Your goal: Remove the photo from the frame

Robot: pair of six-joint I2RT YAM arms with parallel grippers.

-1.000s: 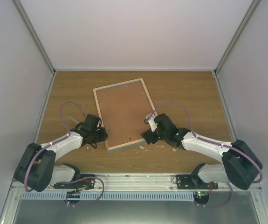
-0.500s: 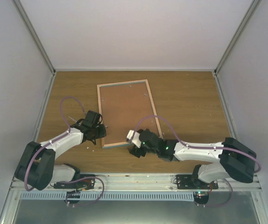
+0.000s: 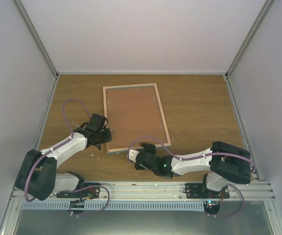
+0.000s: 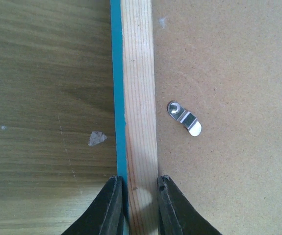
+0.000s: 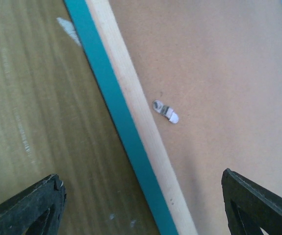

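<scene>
The left gripper (image 4: 140, 190) pinches the pale wood rim of the thin turquoise rectangular frame (image 4: 138, 88). The right gripper (image 5: 143, 203) stands wide open, with the rim between its fingers and touching neither.

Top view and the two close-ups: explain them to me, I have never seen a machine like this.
The top view looks down from behind two robot arms bolted at the near edge of a wooden table. Each arm ends in a two-finger gripper with a small camera on the wrist; those give the two close-ups. On the table lies the frame, face down, so you see its brown board back, pale wood rim and turquoise edge. The photo is hidden. The left gripper is pinching the frame's left rim, beside a small metal clip. The right gripper hovers wide open over the frame's near edge, holding nothing.
</scene>
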